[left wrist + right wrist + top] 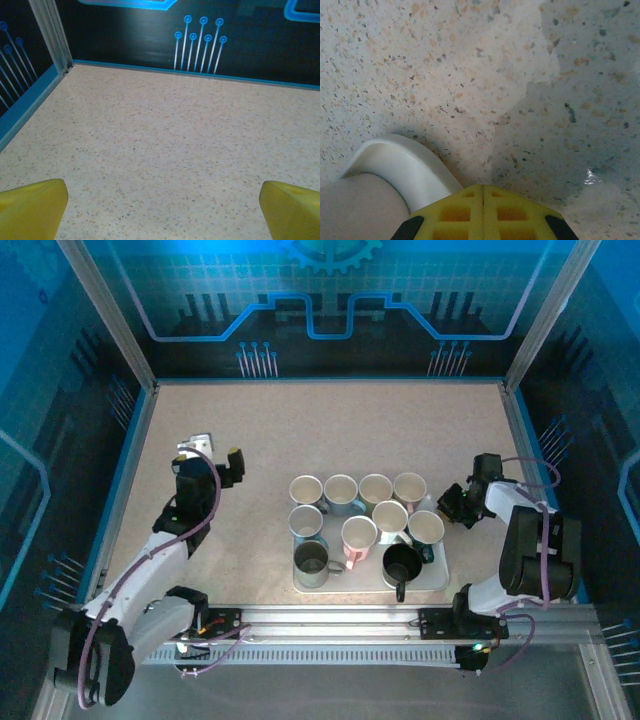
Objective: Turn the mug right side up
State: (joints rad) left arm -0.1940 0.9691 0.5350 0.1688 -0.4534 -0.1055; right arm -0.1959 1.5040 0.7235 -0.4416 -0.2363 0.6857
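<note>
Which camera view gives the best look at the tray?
The top external view: it shows the whole tray from above, with the mugs on it. The right wrist view shows a white curved edge at lower left, perhaps the tray's corner; I cannot be sure. The left wrist view faces the table elsewhere.

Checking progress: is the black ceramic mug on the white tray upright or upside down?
Upright: the black ceramic mug shows its open mouth upward, standing on the white tray.
</note>
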